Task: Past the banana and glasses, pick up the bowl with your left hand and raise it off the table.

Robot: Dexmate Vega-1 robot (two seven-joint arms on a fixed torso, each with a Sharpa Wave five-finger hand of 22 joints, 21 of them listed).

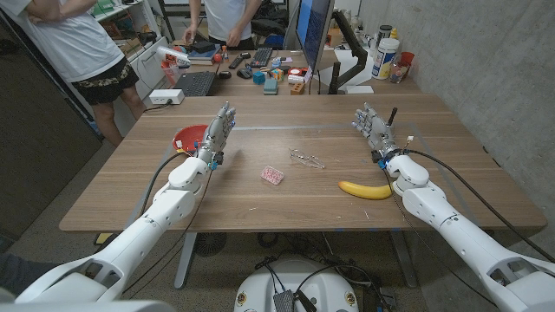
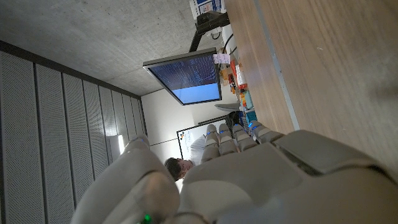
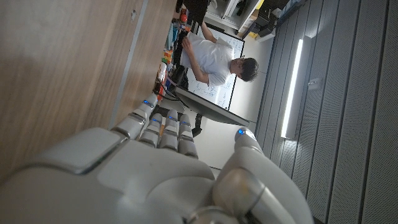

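Observation:
A red bowl [image 1: 186,137] sits near the table's left edge, partly hidden behind my left hand [image 1: 219,128]. That hand stands just right of the bowl, fingers straight and apart, holding nothing; its palm side fills the lower part of the left wrist view. A yellow banana [image 1: 364,189] lies on the right part of the table, close to my right forearm. Thin-framed glasses [image 1: 307,158] lie near the middle. My right hand [image 1: 373,127] stands beyond the banana with fingers extended and nothing in it; its palm side shows in the right wrist view.
A small pink-and-white packet [image 1: 272,176] lies left of the glasses. A monitor [image 1: 314,35], bottles [image 1: 384,59] and assorted clutter [image 1: 260,69] stand on the far table. Two people [image 1: 78,43] stand behind the table at the back left.

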